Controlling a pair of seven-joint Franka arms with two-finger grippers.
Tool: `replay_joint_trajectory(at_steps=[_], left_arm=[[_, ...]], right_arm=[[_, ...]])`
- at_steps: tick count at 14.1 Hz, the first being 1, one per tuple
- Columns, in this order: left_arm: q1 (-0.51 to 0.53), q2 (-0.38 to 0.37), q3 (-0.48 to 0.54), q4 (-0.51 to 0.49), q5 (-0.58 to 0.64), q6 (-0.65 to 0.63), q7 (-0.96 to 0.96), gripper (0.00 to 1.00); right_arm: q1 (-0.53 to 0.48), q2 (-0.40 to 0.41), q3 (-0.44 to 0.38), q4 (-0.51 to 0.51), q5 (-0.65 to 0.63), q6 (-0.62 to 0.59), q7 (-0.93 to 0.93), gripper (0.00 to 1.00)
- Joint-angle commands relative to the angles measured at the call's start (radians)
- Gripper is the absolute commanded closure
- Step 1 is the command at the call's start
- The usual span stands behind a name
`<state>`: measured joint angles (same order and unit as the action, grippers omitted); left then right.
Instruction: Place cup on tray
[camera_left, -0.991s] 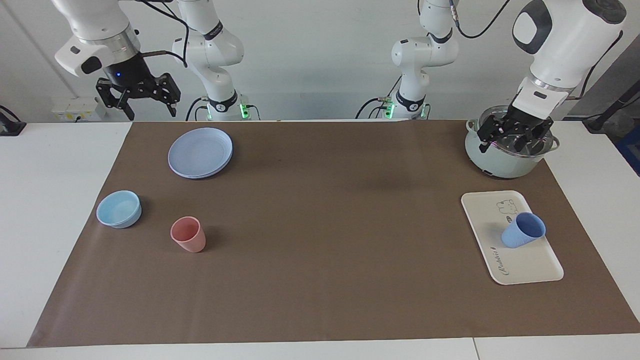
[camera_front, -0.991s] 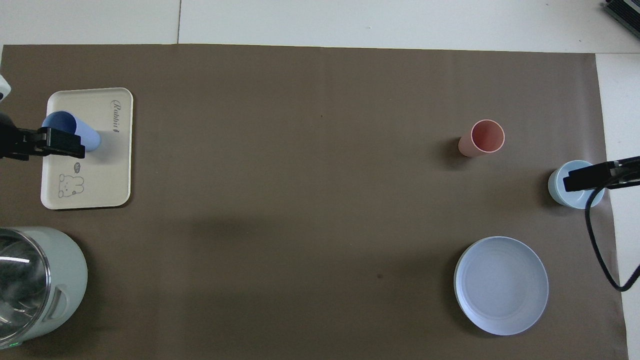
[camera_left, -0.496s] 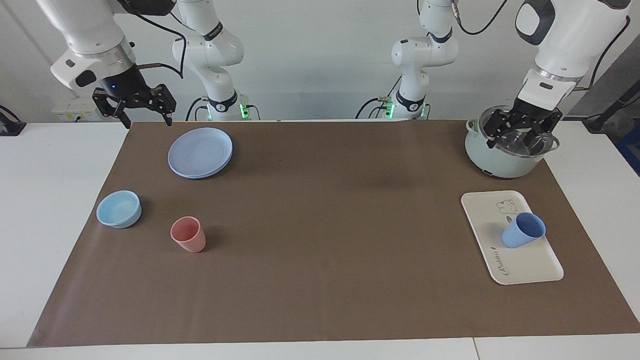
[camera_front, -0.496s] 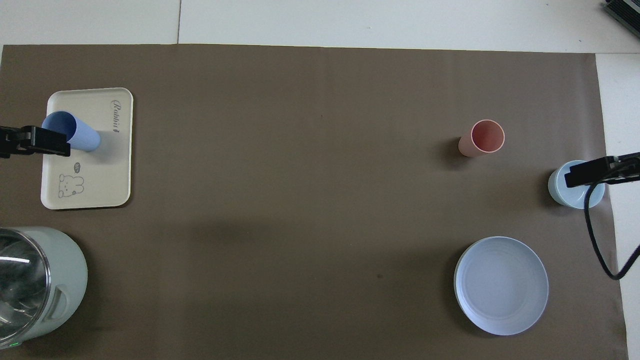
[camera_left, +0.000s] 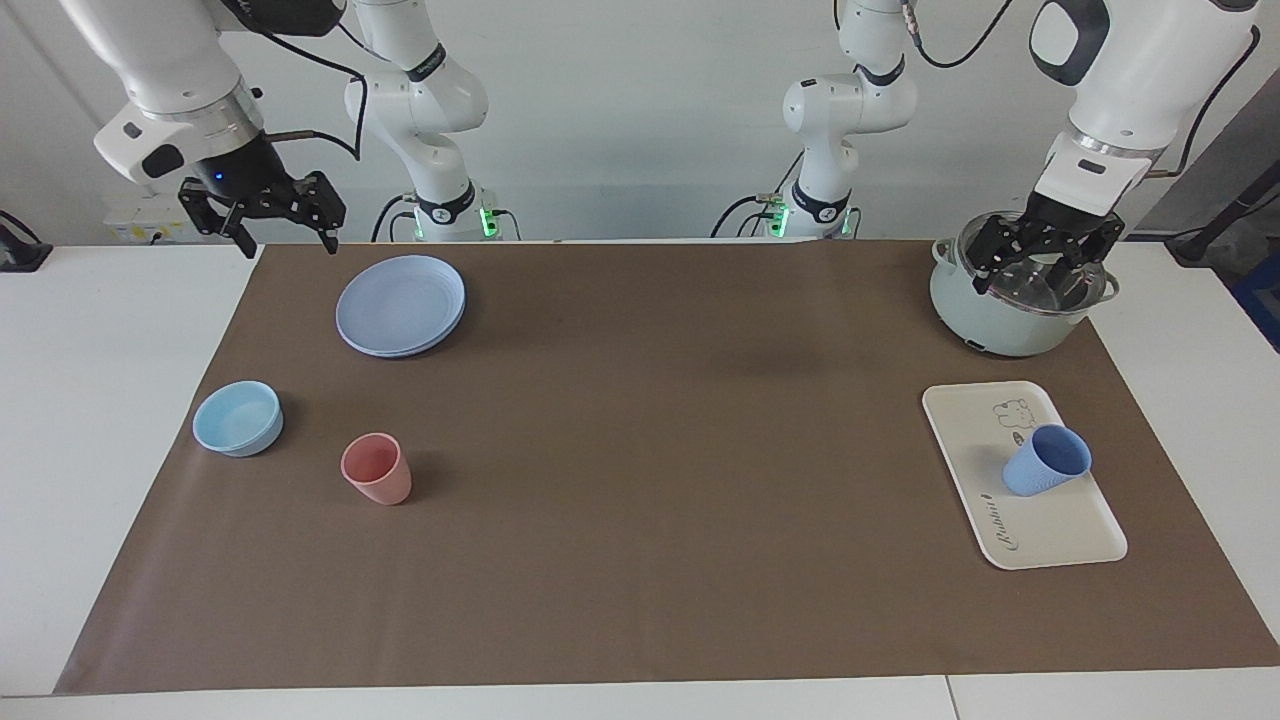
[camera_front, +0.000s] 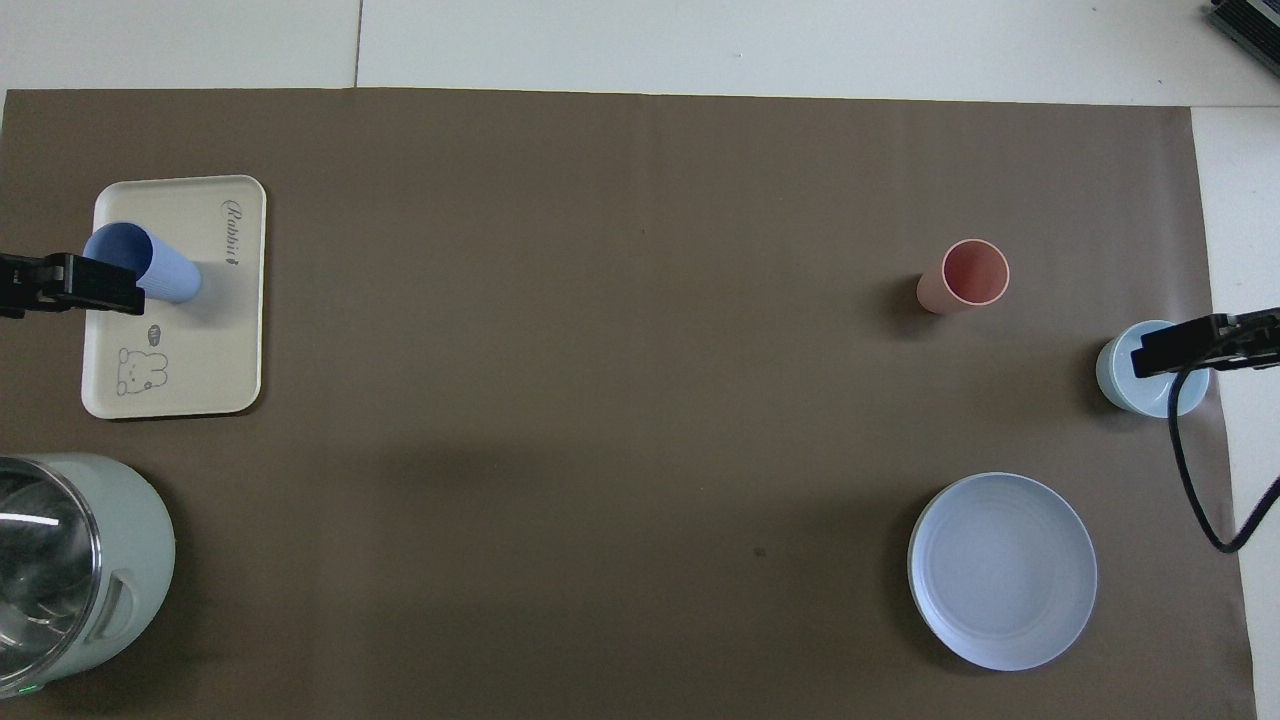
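Cup (camera_left: 1046, 460) upright on tray (camera_left: 1050, 535). Left tool (camera_left: 1042, 266), wide and empty, over mat near tray; right tool (camera_left: 268, 212) wide, empty.

cup (camera_left: 1045, 461) upright on tray (camera_left: 1060, 530) | left gripper (camera_left: 1047, 262) over mat near tray

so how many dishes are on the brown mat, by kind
cups: 2, blue cup on the tray, pink cup
bowls: 1, light-blue bowl
plates: 1, blue plate
trays: 1, cream tray
pots: 1, pale green pot
total: 6
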<state>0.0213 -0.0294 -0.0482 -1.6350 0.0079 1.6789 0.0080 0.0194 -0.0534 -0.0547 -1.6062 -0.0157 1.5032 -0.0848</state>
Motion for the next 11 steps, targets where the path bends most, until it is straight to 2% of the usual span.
replay_joint_trajectory(at_steps=[1, 11], left_arm=[[-0.004, -0.026, 0.004, -0.006, -0.013, -0.036, -0.010, 0.00], [-0.009, -0.029, 0.002, -0.011, -0.013, -0.019, -0.010, 0.00]], right_arm=[[-0.001, -0.016, 0.006, -0.033, -0.003, 0.022, 0.023, 0.00], [0.002, -0.025, 0.006, -0.049, -0.003, 0.019, 0.023, 0.00]])
